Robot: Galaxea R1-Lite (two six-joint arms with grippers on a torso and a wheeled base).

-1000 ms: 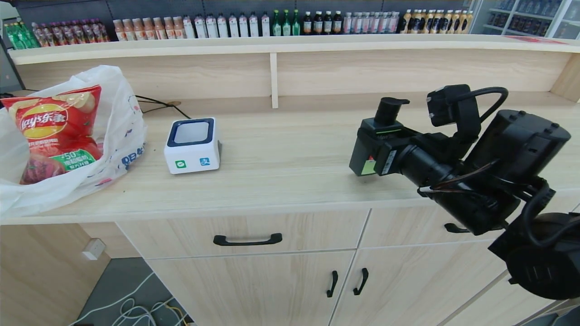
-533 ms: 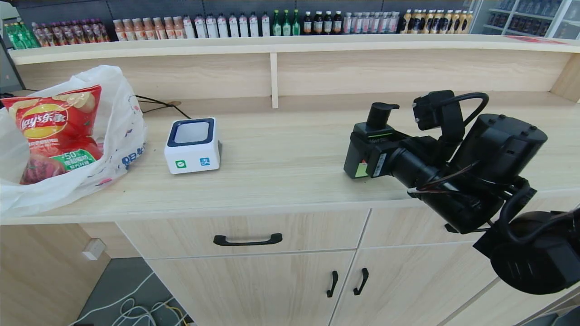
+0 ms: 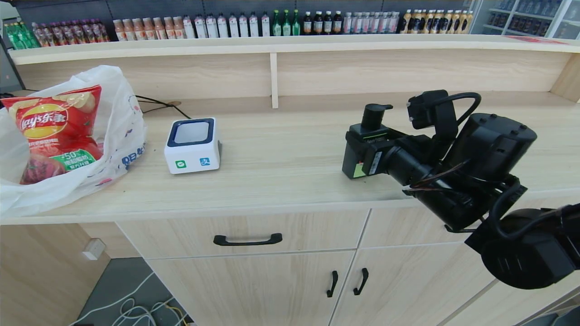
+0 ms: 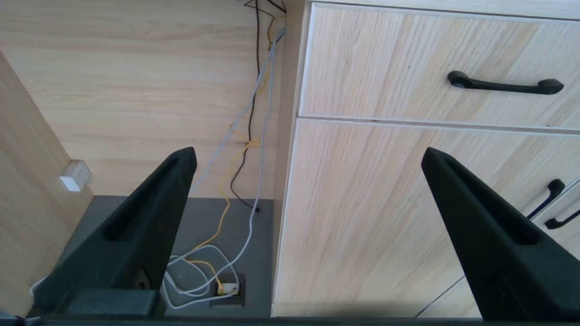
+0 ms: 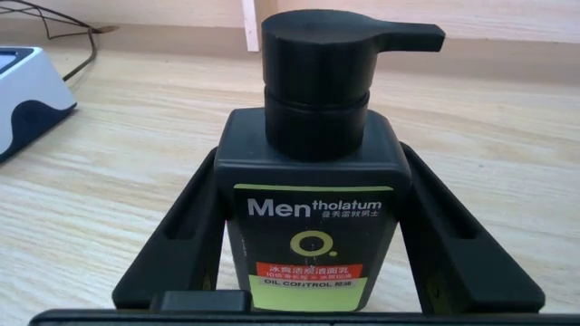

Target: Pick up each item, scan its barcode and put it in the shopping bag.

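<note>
R claw is letting go of the black pump bottle, upright on the right part of the surface; in the last sec arm + bottle have slid a bit left, twd the scanner, still well apart from it; barcode prob. not read yet; L claw hangs open, low by the cabinet fronts; shopping bag sits at left, chips already inside.
</note>
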